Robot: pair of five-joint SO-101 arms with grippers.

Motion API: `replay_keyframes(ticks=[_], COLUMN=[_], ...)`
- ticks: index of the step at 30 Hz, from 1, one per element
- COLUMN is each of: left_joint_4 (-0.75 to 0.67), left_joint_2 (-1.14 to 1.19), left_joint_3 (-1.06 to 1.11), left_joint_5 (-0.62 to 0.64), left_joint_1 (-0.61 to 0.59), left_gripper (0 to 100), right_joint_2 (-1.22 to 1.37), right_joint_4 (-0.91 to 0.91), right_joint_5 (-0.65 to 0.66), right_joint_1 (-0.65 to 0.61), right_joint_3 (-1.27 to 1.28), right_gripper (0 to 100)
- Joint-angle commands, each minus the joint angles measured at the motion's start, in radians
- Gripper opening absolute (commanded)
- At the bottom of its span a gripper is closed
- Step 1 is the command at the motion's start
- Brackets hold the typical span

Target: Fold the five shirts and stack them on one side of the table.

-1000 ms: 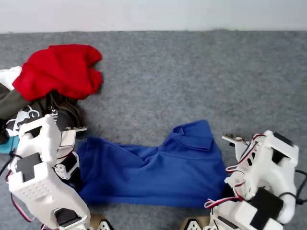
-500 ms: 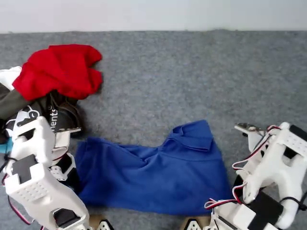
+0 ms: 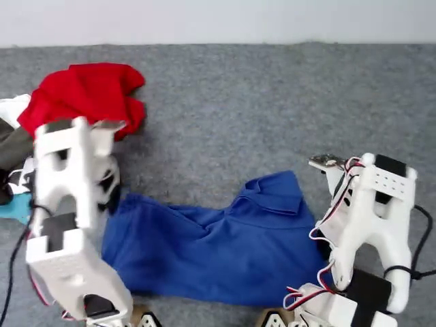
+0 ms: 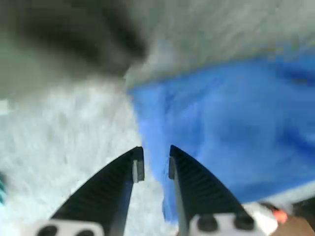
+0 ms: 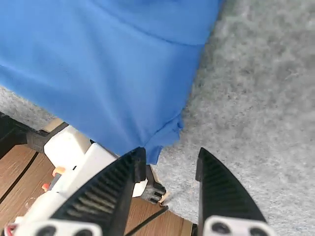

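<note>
2 pairs: left fingers (image 4: pixel 189 177) parted, right fingers (image 5: pixel 216 187) spread, over grey carpeted table (image 3: pixel 238 102), white wall (image 3: pixel 218 20) behind.

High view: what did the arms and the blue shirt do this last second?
The left arm and right arm rose beside the blue shirt; the right swung outward, then back. The left tool and right tool hang open, empty. It and the red shirt stayed put.

Overhead camera — both wrist views near blue shirt (image 3: pixel 218 252).
</note>
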Motion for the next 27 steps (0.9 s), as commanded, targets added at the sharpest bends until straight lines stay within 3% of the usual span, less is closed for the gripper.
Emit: replay_keyframes(ticks=[1, 21, 27], left_joint_4=[-0.044, -0.069, -0.066], left_joint_2=[-0.017, 0.353, 0.396], left_joint_3=[-0.104, -0.237, -0.239], left_joint_5=[0.057, 0.069, 0.069], left_joint_1=[0.100, 0.106, 0.106], left_gripper=[9, 9, 2], right_joint_2=[-0.024, -0.022, -0.024], right_joint_4=[-0.005, -0.076, -0.090], right_joint_5=[-0.017, -0.017, -0.017], right_joint_1=[-0.013, -0.013, -0.013], right_joint_3=[-0.032, 0.049, 0.081], right_gripper=[17.3, 17.3, 17.3])
